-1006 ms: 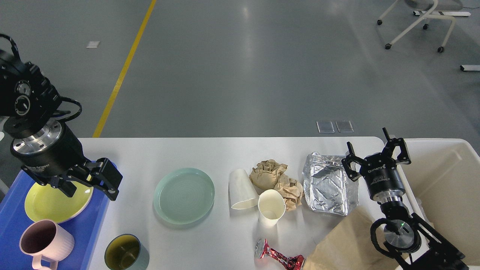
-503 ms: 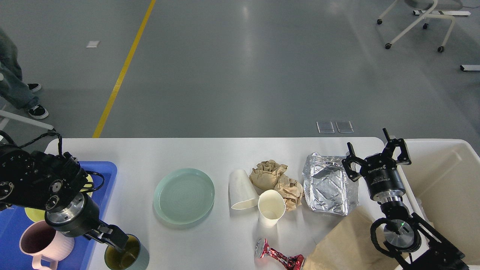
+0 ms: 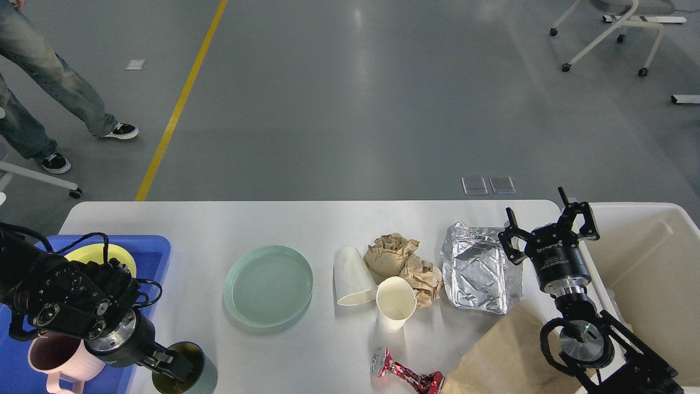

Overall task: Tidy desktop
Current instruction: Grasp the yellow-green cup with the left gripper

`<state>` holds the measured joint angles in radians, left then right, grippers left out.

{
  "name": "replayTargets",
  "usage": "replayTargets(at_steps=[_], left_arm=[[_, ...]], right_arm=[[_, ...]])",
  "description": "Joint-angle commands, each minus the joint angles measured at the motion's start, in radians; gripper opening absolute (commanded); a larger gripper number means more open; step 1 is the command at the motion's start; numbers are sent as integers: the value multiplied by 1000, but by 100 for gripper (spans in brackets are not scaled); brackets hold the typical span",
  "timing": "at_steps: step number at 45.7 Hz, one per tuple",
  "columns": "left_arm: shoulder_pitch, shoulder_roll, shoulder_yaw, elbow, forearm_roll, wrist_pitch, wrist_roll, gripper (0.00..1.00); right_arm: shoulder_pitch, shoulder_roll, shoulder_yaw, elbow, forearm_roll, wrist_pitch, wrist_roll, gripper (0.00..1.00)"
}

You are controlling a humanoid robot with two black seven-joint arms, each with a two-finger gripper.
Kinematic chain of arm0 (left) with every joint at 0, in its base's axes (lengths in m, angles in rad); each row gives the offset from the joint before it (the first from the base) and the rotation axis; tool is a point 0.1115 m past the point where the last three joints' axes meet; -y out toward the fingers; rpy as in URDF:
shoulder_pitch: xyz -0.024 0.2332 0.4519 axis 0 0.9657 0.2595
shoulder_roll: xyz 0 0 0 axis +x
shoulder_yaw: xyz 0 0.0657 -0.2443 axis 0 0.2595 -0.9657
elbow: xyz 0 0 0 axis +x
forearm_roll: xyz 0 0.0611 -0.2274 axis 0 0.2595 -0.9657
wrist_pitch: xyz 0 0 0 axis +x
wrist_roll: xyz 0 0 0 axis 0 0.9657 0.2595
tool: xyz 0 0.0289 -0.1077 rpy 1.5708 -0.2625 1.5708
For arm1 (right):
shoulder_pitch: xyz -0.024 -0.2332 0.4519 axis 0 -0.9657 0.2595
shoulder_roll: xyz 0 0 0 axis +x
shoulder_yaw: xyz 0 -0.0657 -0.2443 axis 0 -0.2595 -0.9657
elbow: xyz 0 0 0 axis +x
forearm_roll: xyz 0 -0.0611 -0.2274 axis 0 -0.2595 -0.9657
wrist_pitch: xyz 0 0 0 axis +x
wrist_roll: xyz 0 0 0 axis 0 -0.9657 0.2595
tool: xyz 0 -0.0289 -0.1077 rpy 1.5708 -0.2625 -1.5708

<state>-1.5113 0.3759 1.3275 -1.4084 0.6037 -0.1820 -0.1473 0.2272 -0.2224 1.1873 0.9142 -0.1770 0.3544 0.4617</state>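
The left gripper dips into the green cup; its fingers seem to pinch the rim. The right gripper hovers above the surface, fingers spread.

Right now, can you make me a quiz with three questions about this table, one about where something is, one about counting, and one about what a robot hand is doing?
1. Where is the yellow plate?
A. In the blue tray
B. In the cream bin
C. Beside the foil

2. How many white paper cups are on the desktop?
A. One
B. Two
C. Four

3. What is the right gripper doing?
A. Squeezing the foil
B. Holding a cup
C. Open and holding nothing

Answers:
1. A, the plate's yellow rim shows inside the tray at the left end.
2. B, one cup lies on its side and one stands upright.
3. C, its fingers are spread apart above the foil container's edge with nothing between them.
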Motion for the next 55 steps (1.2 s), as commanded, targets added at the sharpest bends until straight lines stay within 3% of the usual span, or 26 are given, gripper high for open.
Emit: replayTargets(at_steps=[1, 10, 16, 23, 34, 48, 55], left_arm=[[8, -2, -27, 6, -10, 2, 17, 76], [11, -3, -45, 6, -12, -14, 77, 42], [11, -2, -45, 6, -13, -24, 92, 21], [9, 1, -56, 8, -61, -30, 97, 19], [9, 6, -56, 11, -71, -31, 97, 1], [-7, 11, -59, 9, -74, -65, 94, 0], [-98, 34, -57, -9, -90, -187, 91, 0]], right_arm=[[0, 0, 0, 0, 1, 0, 0, 100], [0, 0, 0, 0, -1, 0, 0, 100], [0, 0, 0, 0, -1, 0, 0, 100], [0, 0, 0, 0, -1, 0, 0, 100], [0, 0, 0, 0, -1, 0, 0, 100], [0, 0, 0, 0, -1, 0, 0, 100], [0, 0, 0, 0, -1, 0, 0, 100]])
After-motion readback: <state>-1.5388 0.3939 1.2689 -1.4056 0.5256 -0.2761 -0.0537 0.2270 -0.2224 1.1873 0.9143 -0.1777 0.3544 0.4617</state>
